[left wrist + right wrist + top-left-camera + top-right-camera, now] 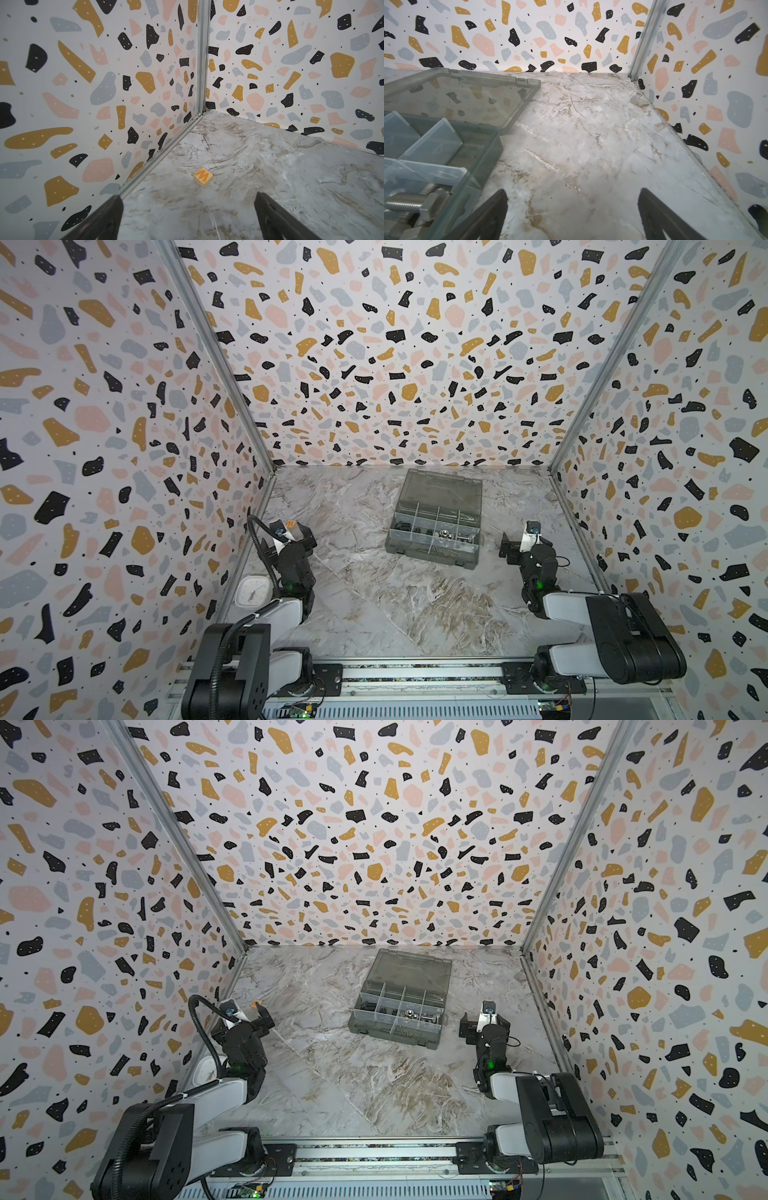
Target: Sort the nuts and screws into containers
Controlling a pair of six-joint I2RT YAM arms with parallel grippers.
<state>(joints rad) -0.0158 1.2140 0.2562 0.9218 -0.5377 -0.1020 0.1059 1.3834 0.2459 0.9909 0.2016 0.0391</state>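
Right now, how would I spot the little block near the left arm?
Start at the marble table where it meets the left wall's metal rail. Just ahead of the open left gripper lies a small wooden cube, alone on bare marble. Its orange M sets it apart from the white square clock and the grey organiser box.

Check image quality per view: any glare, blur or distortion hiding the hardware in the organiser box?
Both top views: even soft light, wide-angle bowing of the walls, organiser box small, its hardware barely resolved. Right wrist: open lid mirrors the wall pattern; silver screws close and slightly soft. Left wrist: letter block sharp, left gripper fingers dark and blurred.
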